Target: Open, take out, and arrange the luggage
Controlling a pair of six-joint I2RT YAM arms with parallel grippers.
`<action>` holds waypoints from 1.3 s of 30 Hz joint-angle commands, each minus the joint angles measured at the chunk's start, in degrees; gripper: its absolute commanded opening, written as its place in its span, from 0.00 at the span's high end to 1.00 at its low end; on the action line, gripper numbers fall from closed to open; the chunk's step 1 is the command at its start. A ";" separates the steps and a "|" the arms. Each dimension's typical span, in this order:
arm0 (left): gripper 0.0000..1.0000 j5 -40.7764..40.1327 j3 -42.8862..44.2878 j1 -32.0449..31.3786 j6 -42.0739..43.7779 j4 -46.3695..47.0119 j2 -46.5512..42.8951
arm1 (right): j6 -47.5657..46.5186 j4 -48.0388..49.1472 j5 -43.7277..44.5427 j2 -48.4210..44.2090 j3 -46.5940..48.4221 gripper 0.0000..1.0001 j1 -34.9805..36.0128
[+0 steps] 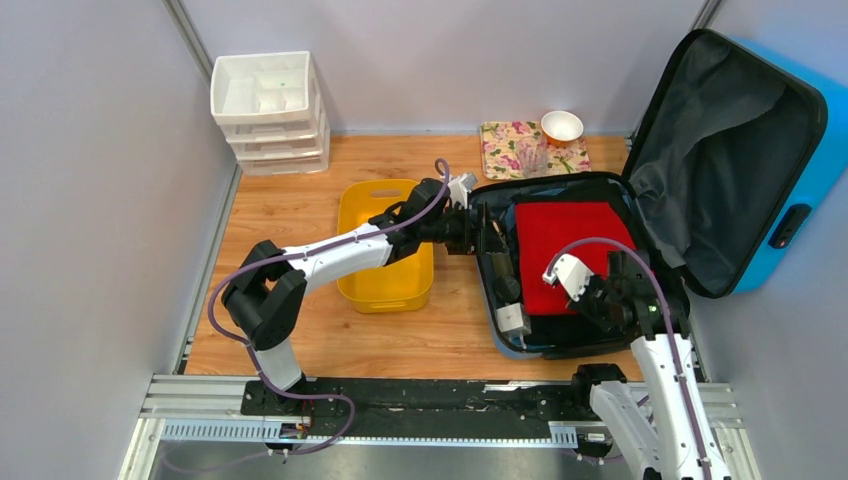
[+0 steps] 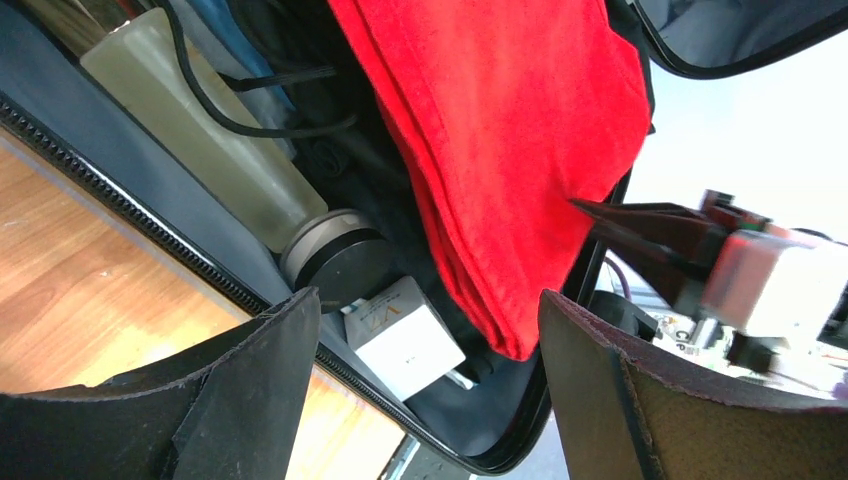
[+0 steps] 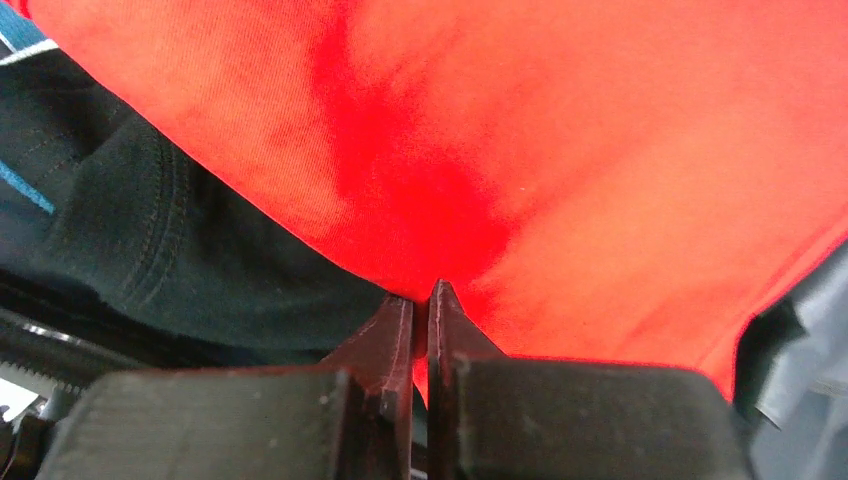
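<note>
From above, the luggage [image 1: 722,150] lies open on the right side of the desk [image 1: 300,205]. Its lid stands up against the right wall, grey lining facing in and blue shell facing out. A folded red cloth [image 1: 575,240] fills most of the base. The left arm reaches across a yellow tub [image 1: 352,222], and the left claw [image 1: 490,240] sits at the case's left rim. The right claw [image 1: 592,303] is at the near edge of the red cloth. A small white box [image 1: 512,318] rests in the near-left corner of the base. At the back of the desk are a white drawer stack [image 1: 268,110], a floral mat [image 1: 508,150] and a bowl [image 1: 562,126].

In the left wrist view, the left claw is released: its two dark fingers [image 2: 250,390] are spread wide and hold nothing. Between them the case's interior shows. A pale bottle [image 2: 200,140] with a grey cap lies along the zip edge, with a black cord [image 2: 250,125] crossing it. The white box is just beside the cap, and the red cloth is draped to the right. The other arm shows at the right edge, blurred.

In the right wrist view, the right claw is clenched on the edge of the red cloth, fingertips pressed nearly together with fabric between them. A dark garment [image 3: 130,230] lies under the cloth at the left.
</note>
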 commanded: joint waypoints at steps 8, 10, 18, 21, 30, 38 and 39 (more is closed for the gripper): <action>0.12 -0.62 0.91 -0.52 -13.13 8.63 -2.14 | 4.19 -1.87 -5.28 0.39 17.70 1.00 0.07; 0.12 -1.32 1.70 -0.96 -14.71 9.25 -1.44 | 4.20 -2.57 -5.46 0.66 18.23 1.00 0.07; 0.12 -4.49 4.60 -3.25 -20.52 11.53 2.95 | 3.85 -3.98 -6.16 0.13 20.16 1.00 0.15; 0.11 -4.76 5.57 -4.04 -21.75 12.24 4.80 | 3.85 -4.59 -6.34 -0.05 20.86 1.00 0.07; 0.11 -4.40 4.17 -6.14 -22.02 8.37 8.40 | 5.51 -3.37 -5.81 -0.40 22.88 1.00 0.07; 0.11 -4.05 6.45 -6.94 -25.62 16.89 12.80 | 7.80 -4.94 -9.23 -0.75 24.12 1.00 0.07; 0.11 -3.88 6.97 -6.94 -25.88 17.33 13.06 | 8.32 -5.91 -9.93 -0.84 24.47 1.00 -0.02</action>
